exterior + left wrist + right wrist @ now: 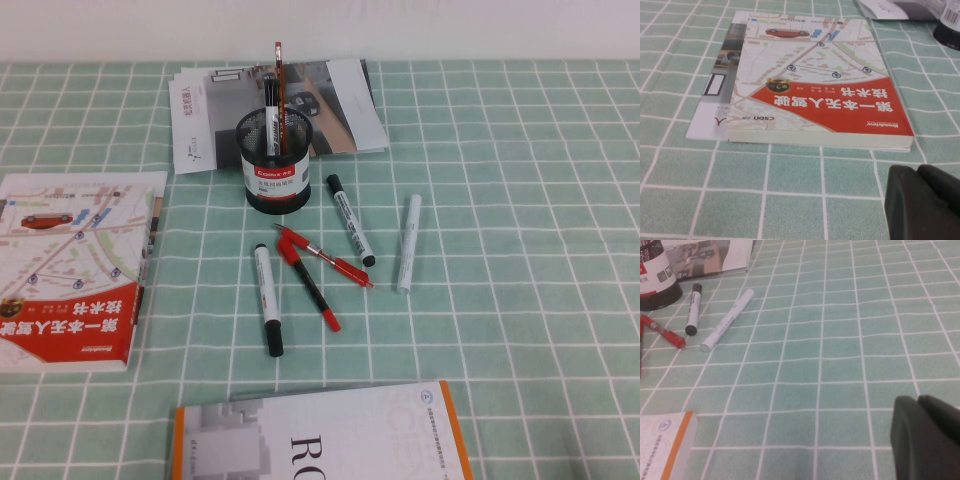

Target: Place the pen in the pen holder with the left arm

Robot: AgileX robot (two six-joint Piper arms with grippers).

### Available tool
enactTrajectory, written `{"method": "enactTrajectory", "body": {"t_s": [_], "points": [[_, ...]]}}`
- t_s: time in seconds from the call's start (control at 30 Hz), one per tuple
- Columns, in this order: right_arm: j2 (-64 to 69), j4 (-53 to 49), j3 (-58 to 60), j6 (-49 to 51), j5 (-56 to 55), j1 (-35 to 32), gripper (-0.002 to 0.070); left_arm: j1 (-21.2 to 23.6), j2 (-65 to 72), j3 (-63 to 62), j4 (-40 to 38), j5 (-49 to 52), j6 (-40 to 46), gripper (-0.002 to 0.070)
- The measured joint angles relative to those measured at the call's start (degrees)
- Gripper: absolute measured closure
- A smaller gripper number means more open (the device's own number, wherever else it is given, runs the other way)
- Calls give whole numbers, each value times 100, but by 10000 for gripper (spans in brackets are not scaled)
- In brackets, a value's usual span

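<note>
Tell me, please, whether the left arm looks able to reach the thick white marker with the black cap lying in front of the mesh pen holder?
Probably yes: the thick white marker with the black cap lies flat, apart from the crossed red pens, open from above. The left hand sits low near the red-and-white book; the right hand is away.

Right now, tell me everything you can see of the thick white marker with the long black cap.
The pen lies flat on the green checked tablecloth, in front of the black mesh pen holder. Its barrel is white and looks like plastic; the long black cap points toward the robot, the small dark tip toward the holder. It runs nearly straight toward the holder. Nothing grips it, and the red pens beside it lie apart. The left hand hangs near the red book, the right hand over bare cloth.
</note>
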State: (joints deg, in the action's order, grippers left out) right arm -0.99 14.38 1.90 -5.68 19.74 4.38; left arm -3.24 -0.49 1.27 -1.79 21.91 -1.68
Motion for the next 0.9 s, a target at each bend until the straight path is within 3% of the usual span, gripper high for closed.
{"method": "enactTrajectory", "body": {"t_s": [0.5,0.73,0.9], "points": [[0,0,0,0,0,0,696,0,0,11,-62,-216,-33,676],[0,0,0,0,0,0,696,0,0,33,-1552,-1361,-659,676],[0,0,0,0,0,0,696,0,0,33,-1763,-1630,-659,676]]}}
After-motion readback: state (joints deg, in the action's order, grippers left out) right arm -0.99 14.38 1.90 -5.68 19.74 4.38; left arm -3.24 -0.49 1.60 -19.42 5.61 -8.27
